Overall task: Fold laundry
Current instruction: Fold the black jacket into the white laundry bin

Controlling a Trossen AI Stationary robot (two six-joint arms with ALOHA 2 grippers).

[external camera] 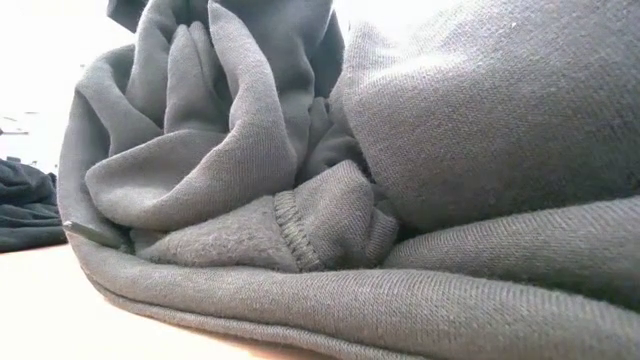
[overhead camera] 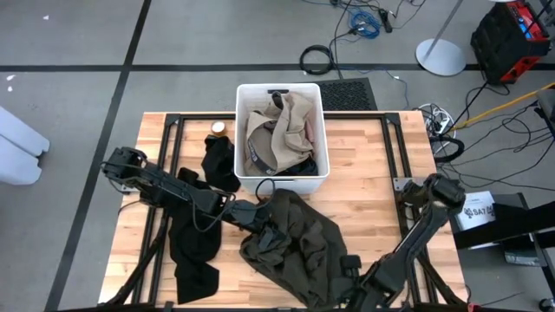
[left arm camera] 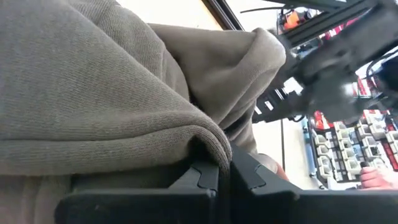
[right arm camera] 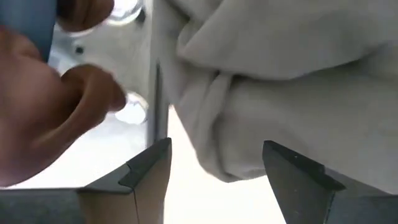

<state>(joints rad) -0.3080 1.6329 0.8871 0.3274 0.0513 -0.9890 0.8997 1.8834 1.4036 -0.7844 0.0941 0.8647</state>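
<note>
Left gripper (overhead camera: 253,211) is clamping tight on an edge of the dark olive-grey garment (overhead camera: 295,238), pinching a fold of it between its fingers (left arm camera: 208,177) at the garment's left side, mid-table. Right gripper (overhead camera: 351,270) is sitting at the garment's right lower edge near the table's front, jaws spread wide, fingers (right arm camera: 149,171) straddling a bunched fold of cloth (right arm camera: 280,112) but not closing on it. The olive garment is lying crumpled in a heap on the wooden table (overhead camera: 373,165), just in front of the white bin (overhead camera: 282,139), filling the low view. Beige-tan garment (overhead camera: 282,130) is sitting piled inside the bin. A black garment (overhead camera: 192,251) is lying left of the heap under the left arm, another black piece (overhead camera: 218,160) beside the bin's left wall. A person's hand (right arm camera: 43,106) is showing in the right wrist view.
</note>
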